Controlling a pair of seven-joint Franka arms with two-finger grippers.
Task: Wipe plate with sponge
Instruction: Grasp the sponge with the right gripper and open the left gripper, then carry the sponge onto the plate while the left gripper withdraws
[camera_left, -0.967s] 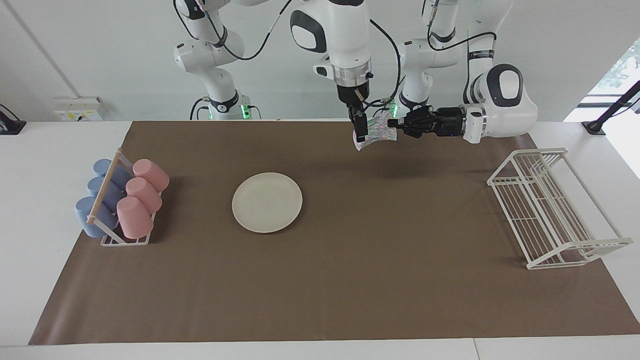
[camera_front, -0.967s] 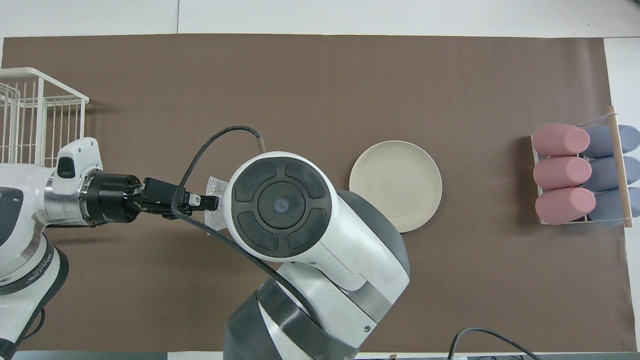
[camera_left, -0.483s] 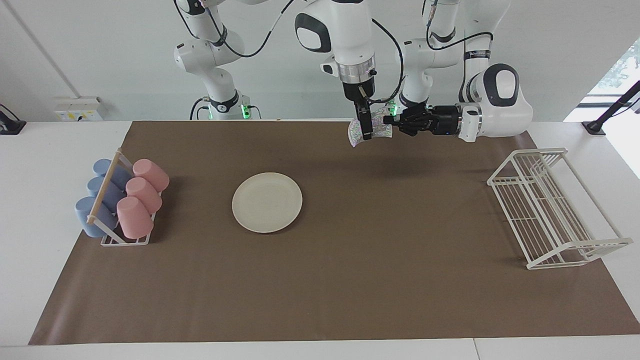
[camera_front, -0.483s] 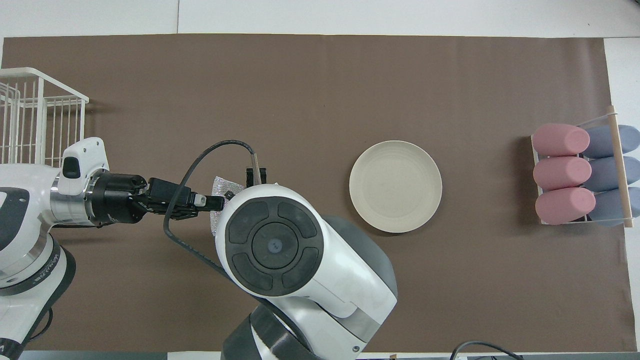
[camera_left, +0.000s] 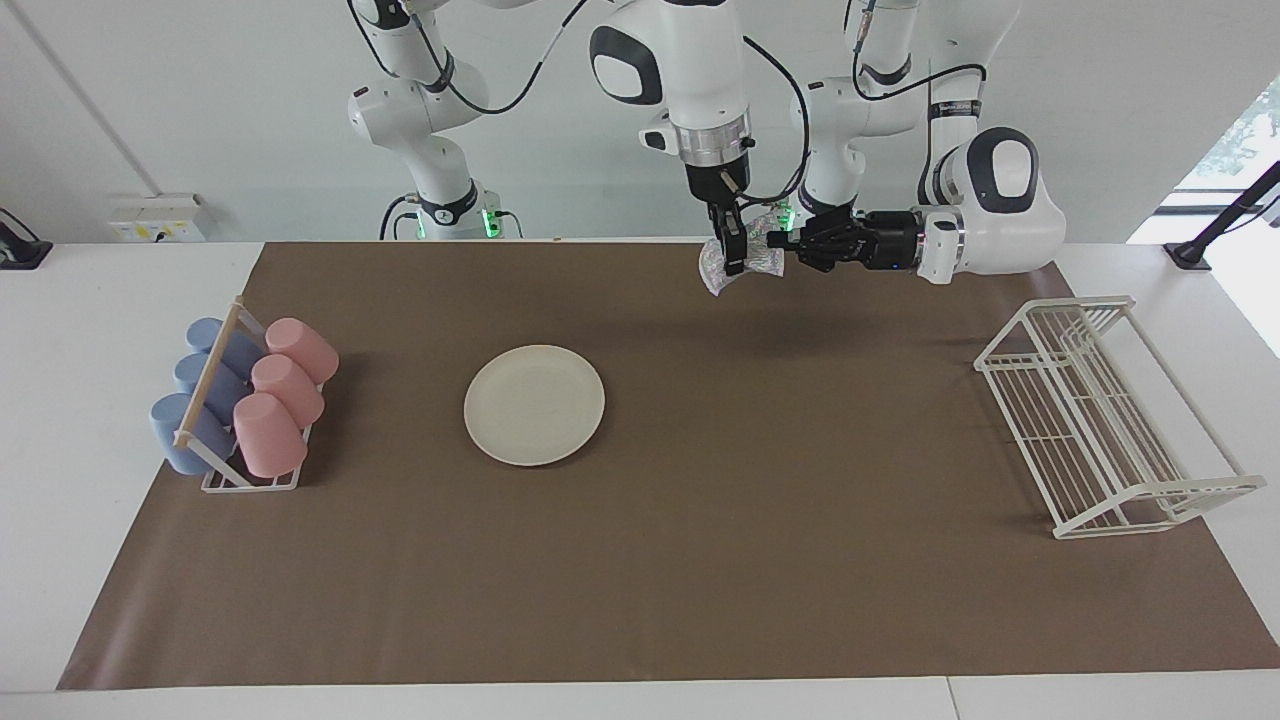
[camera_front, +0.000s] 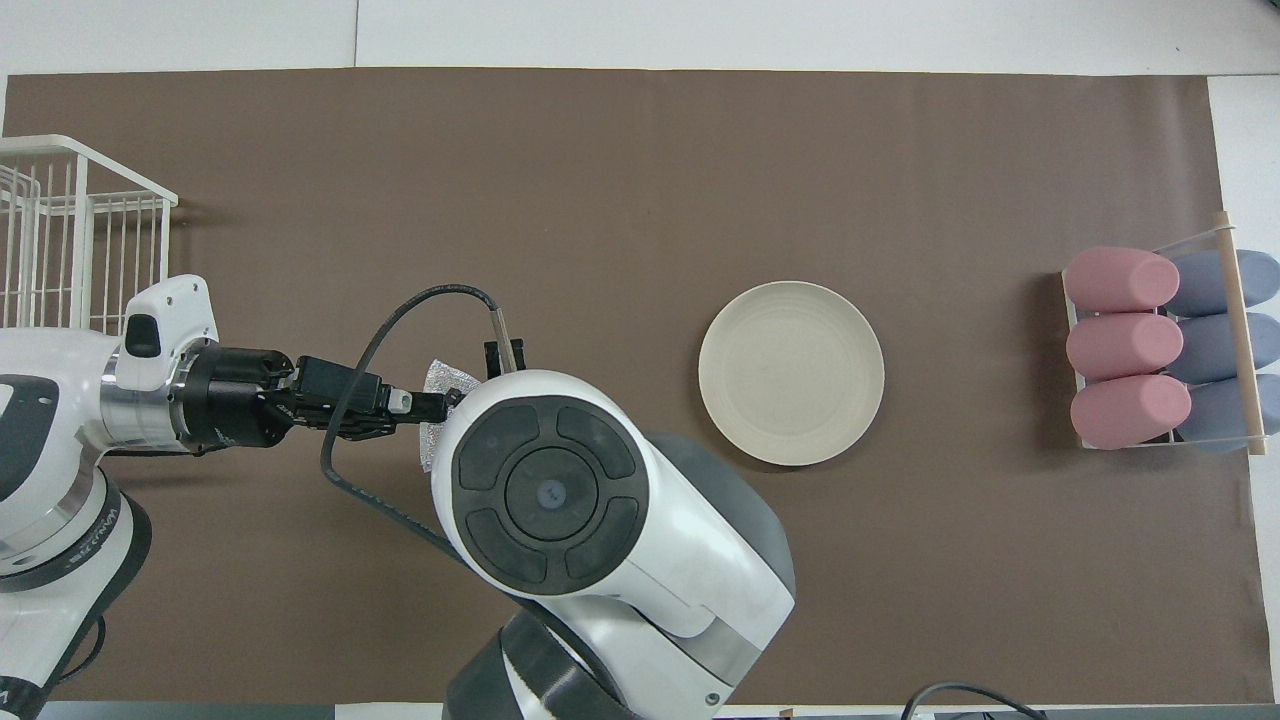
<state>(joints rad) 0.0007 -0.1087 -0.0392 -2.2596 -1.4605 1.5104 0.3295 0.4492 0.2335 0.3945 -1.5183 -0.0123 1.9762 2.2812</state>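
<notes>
Evidently, wiping has not begun: the plate (camera_left: 534, 404) lies bare on the mat, well apart from both grippers, toward the right arm's end of the table. What remains is completing the handover, carrying the sponge (camera_left: 737, 262) over and wiping. The right gripper (camera_left: 733, 262) hangs point-down with the sponge between its jaws; whether they have clenched cannot be told. The left gripper (camera_left: 779, 241), reaching in sideways, is clamped on the sponge's edge, aloft.

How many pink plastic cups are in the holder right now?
3. The pink plastic cups lie on their sides in one row in the cup holder at the right arm's end of the table: nearest the robots, middle, farthest. None looks hidden.
</notes>
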